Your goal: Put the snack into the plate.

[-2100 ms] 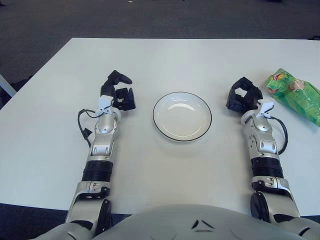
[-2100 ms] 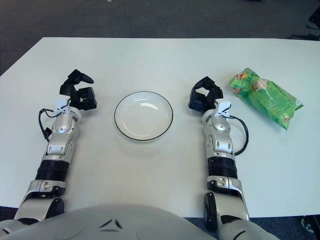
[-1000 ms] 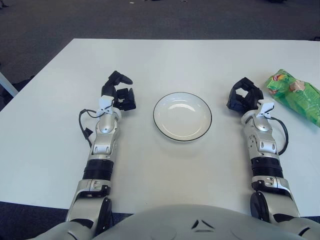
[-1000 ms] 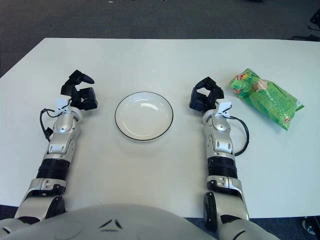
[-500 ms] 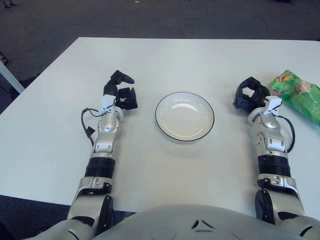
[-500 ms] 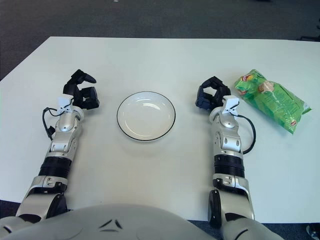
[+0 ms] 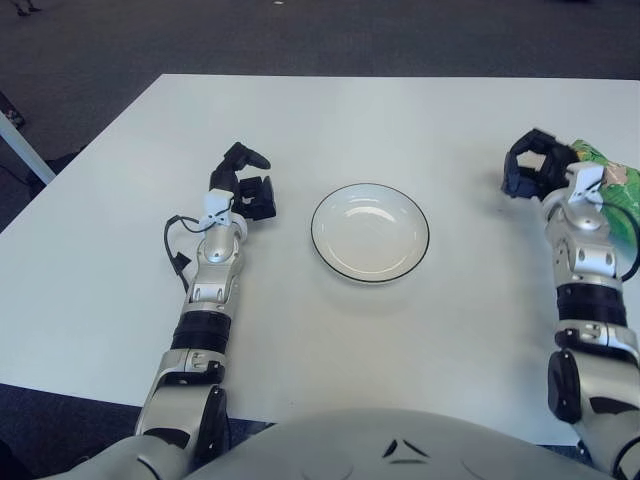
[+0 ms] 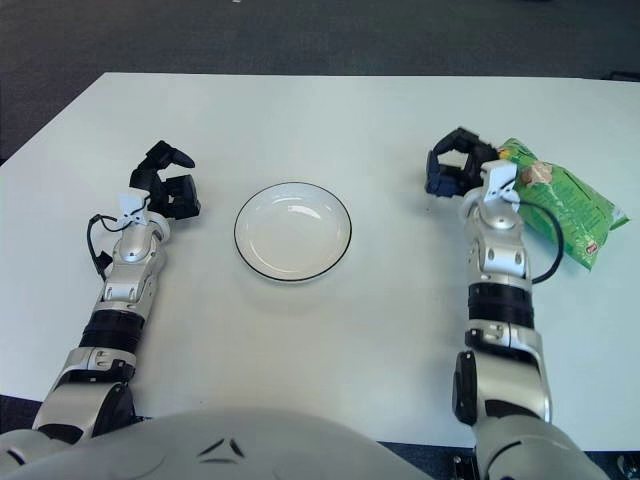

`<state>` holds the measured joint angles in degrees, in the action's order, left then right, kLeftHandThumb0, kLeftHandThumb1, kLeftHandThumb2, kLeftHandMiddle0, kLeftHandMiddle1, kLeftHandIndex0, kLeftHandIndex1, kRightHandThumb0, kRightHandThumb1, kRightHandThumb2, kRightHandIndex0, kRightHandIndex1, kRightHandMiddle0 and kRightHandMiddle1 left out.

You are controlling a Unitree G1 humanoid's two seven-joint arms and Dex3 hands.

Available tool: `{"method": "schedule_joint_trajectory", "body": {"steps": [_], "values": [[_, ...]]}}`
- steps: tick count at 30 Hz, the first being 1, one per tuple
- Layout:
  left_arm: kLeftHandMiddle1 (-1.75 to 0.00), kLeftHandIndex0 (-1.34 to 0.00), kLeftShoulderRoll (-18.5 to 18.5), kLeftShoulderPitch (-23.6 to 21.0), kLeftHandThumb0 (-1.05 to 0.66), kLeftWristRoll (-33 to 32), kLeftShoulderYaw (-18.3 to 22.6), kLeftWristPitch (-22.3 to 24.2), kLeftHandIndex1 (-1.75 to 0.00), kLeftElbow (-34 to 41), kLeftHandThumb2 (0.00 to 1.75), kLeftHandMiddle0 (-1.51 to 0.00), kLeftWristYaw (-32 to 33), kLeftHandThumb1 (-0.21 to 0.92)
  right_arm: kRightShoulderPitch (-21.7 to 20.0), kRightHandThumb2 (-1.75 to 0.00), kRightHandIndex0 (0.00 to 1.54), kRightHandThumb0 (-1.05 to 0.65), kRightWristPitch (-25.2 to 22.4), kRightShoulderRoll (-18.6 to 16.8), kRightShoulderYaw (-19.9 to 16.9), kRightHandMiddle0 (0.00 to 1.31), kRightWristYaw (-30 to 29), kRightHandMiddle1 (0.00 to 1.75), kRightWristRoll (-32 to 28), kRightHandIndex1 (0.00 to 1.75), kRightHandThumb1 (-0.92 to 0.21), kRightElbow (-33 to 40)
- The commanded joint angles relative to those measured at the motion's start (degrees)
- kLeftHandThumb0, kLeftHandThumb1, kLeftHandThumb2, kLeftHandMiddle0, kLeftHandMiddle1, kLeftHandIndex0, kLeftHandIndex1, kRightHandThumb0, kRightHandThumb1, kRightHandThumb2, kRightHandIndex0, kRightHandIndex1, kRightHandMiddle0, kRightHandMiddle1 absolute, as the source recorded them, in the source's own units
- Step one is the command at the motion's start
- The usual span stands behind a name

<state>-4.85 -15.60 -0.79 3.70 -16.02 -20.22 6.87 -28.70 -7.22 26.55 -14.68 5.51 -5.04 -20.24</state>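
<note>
A green snack bag lies on the white table at the right, partly hidden behind my right forearm. My right hand sits just left of the bag's near end, its black fingers closed and holding nothing. An empty white plate with a dark rim stands at the table's middle. My left hand shows left of the plate, fingers relaxed around nothing.
The white table reaches the picture's left and right. Dark carpet floor lies beyond its far edge. A black cable loops beside each wrist.
My right arm has swung to the right, bringing the hand from near the plate up against the snack bag. The left arm has stayed where it was.
</note>
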Motion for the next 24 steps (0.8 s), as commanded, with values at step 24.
{"method": "schedule_joint_trajectory", "body": {"steps": [24], "values": [[-1.75,-0.65,3.1,7.1,-0.5,-0.9,-0.4,-2.0,-1.75,-6.5,1.38,-1.39,-1.3,0.27,-19.2,-1.33,1.15,-0.48,4.5,12.0,2.2,0.62,5.3,1.75,4.5,1.75,-0.3,-14.9]]}}
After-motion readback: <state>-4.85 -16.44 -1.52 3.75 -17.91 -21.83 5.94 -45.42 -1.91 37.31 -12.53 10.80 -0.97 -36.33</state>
